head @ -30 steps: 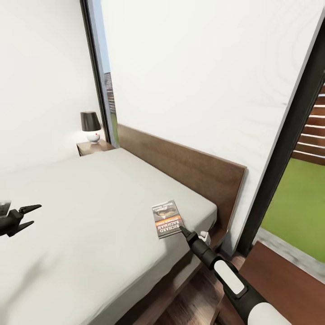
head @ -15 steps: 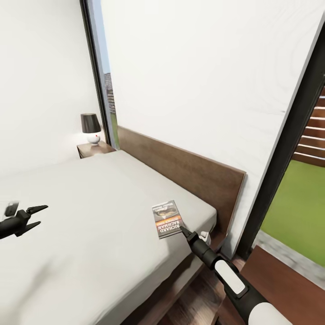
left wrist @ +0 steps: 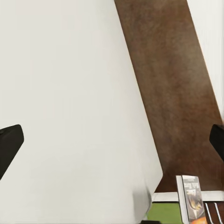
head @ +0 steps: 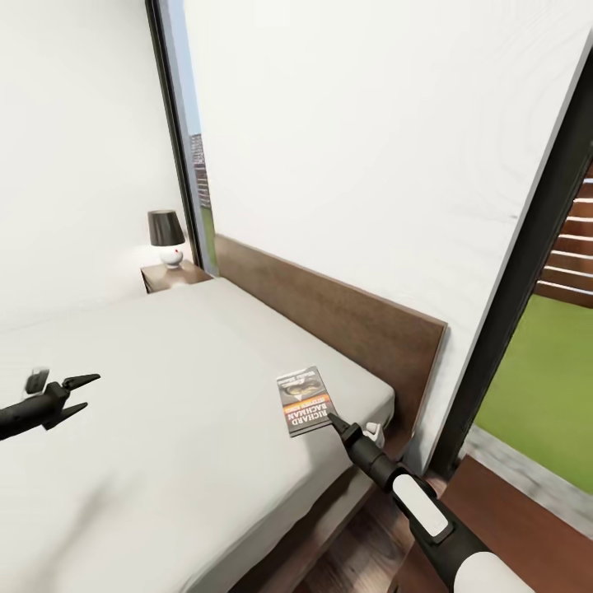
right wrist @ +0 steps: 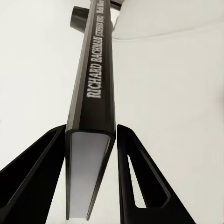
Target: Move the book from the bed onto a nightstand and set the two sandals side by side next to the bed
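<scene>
Book point(head: 303, 401) held above grey bed point(head: 165, 395)

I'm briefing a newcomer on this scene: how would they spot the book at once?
Find the large grey bed, then the mattress corner nearest its brown headboard. The book is held above that corner, with the right tool gripping its edge. Its dark cover with an orange band is the only printed thing above the plain mattress.

Bright, even daylight (soft shadows), sharp render.
</scene>
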